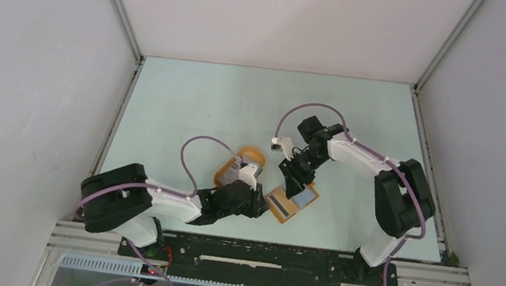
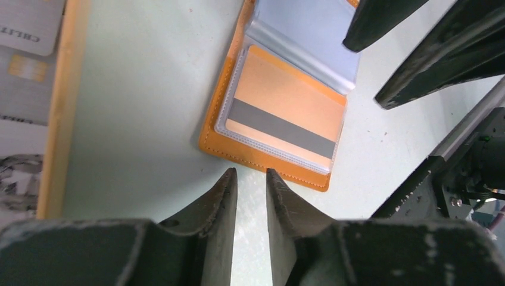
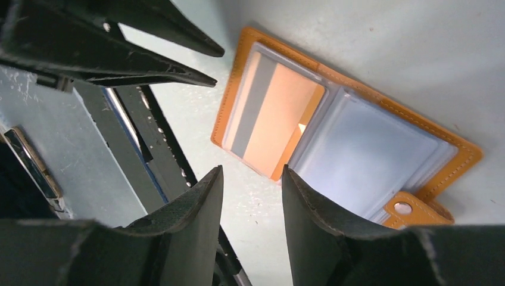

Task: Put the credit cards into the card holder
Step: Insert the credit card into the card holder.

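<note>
Lying open on the pale green table (image 1: 189,107), close to its front edge and about midway between the two arms, the orange card holder (image 1: 291,203) has its blue-grey lining and clear sleeves facing up. The sleeve on the half nearer the left arm holds a striped credit card (image 2: 286,113), with a dark grey band running along its length. The other half carries the closure tab (image 3: 410,210), with its metal snap, at the outer edge.

The left gripper (image 2: 250,173) hovers just beside the holder's stitched orange edge on the card side. Its fingers are a narrow gap apart, with only bare table between them, and it holds nothing. The right gripper (image 3: 250,173) is poised over the holder from the opposite side, with its fingertips near the middle fold. Its fingers are moderately apart and empty. Whether either gripper touches the table cannot be told.

Near the holder but apart from it, on the left arm's side, sits an orange-rimmed tray (image 2: 59,119) containing the loose credit cards (image 2: 27,24), which are pale with faint print
</note>
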Action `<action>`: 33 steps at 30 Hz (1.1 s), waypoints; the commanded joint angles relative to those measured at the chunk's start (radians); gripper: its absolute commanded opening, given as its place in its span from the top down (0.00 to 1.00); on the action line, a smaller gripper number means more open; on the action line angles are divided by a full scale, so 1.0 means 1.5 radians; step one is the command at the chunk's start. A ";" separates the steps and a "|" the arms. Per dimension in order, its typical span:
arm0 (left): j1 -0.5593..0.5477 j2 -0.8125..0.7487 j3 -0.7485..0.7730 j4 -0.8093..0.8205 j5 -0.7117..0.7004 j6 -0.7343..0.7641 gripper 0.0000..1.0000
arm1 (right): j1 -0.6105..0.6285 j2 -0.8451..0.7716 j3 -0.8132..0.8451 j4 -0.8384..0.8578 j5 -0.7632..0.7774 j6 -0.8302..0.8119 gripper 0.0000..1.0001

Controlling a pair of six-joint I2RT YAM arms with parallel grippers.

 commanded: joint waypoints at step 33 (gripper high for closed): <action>0.123 -0.499 -0.108 -0.063 -0.054 0.024 0.00 | -0.055 -0.203 0.051 0.154 -0.109 0.076 0.23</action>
